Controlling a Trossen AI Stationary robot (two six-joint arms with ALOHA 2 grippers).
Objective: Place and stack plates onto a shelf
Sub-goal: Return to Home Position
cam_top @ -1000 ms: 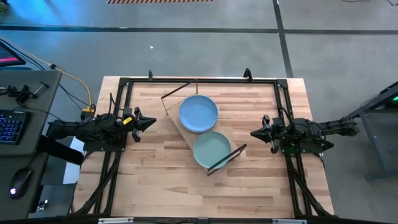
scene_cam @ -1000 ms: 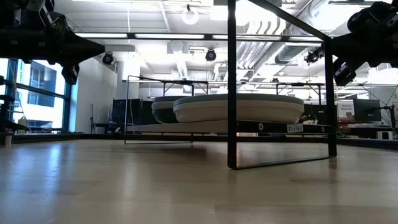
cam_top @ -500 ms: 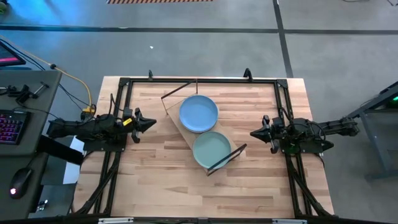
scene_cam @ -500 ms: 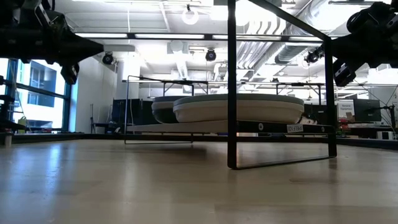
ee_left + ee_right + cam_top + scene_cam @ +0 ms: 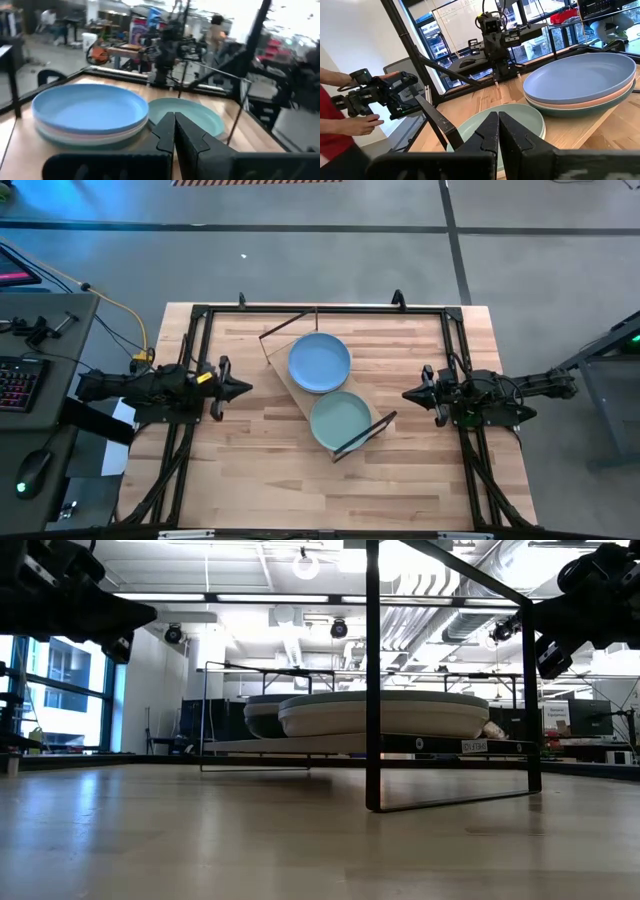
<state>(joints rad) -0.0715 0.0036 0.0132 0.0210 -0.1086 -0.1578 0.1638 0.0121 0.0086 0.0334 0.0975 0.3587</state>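
The left gripper has turned slightly since a second ago. Its tip still points across the table toward the right edge, and in the low view that arm sits at about the same height. The right gripper has not shifted, and neither have the plates.

The light wood rectangular shelf with thin dark metal end rods lies at a slant on the middle of the butcher-block wooden table. One end is nearer the far edge, the other nearer the front edge. At the far end stands a stack with the round matte light blue plate on top. The right wrist view shows a pink plate under it and a dark teal plate at the bottom. Just beside that stack, at the shelf's front end, lies a round pale mint plate; what is under it cannot be told.

The left gripper hovers near the table's left edge and the right gripper near the right edge. They face each other, with the shelf between them and well apart from both. The fingers of each are clenched together and empty.
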